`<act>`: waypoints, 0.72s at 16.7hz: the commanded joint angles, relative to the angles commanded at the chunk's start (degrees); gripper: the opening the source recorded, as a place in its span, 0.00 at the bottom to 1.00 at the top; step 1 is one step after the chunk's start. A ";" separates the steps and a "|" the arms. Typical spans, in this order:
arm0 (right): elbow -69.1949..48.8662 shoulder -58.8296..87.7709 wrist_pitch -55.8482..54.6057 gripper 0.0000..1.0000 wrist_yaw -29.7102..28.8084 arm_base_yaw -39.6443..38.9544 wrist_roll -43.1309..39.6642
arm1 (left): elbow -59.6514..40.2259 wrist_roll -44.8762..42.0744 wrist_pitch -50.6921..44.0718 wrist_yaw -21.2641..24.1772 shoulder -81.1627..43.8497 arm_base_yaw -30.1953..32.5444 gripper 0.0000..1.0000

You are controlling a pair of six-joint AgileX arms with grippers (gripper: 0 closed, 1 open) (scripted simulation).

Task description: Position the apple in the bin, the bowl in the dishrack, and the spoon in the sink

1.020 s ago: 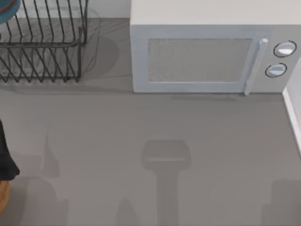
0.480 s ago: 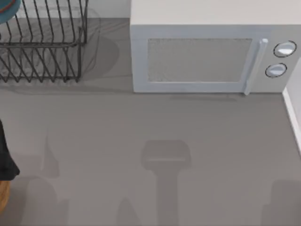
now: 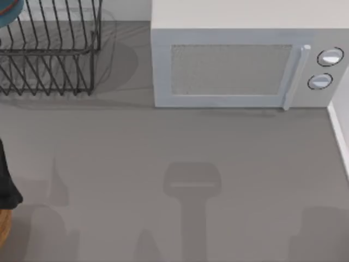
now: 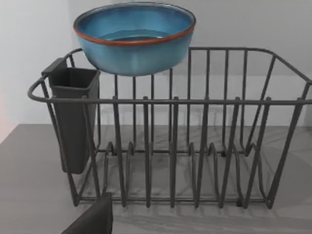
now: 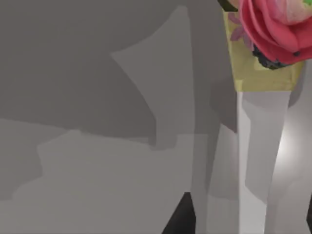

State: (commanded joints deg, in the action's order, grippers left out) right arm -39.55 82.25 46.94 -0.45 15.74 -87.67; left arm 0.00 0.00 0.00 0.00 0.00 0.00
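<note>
Plain grey tabletop (image 3: 163,147), wide bare stretch across the middle. Dishrack (image 3: 49,52) at back left, white microwave (image 3: 240,65) beside it at back. Bowl (image 4: 134,36) sits on the dishrack's top rim, at the corner by the dark cutlery holder (image 4: 73,117). Bin (image 3: 3,226) edge at front left. My hands' grip: cannot tell. Pink flower (image 5: 273,29) in right wrist view

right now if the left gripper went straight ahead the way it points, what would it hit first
Most likely the front bars of the dishrack, judging by the left wrist view. The bowl sits higher, on the rack's far rim, so probably above that line; depth is unclear.
</note>
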 joint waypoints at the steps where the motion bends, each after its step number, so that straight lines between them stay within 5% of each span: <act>1: -1.74 -1.00 3.17 0.00 0.00 0.01 -0.09 | 0.00 0.00 0.00 0.00 0.00 0.00 1.00; 6: -10.28 -6.38 17.94 0.00 -0.02 0.34 0.17 | 0.00 0.00 0.00 0.00 0.00 0.00 1.00; 12: -11.74 -7.50 19.89 0.00 -0.02 0.23 0.51 | 0.00 0.00 0.00 0.00 0.00 0.00 1.00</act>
State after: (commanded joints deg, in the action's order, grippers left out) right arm -51.29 74.75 66.83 -0.47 15.97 -87.17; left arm 0.00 0.00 0.00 0.00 0.00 0.00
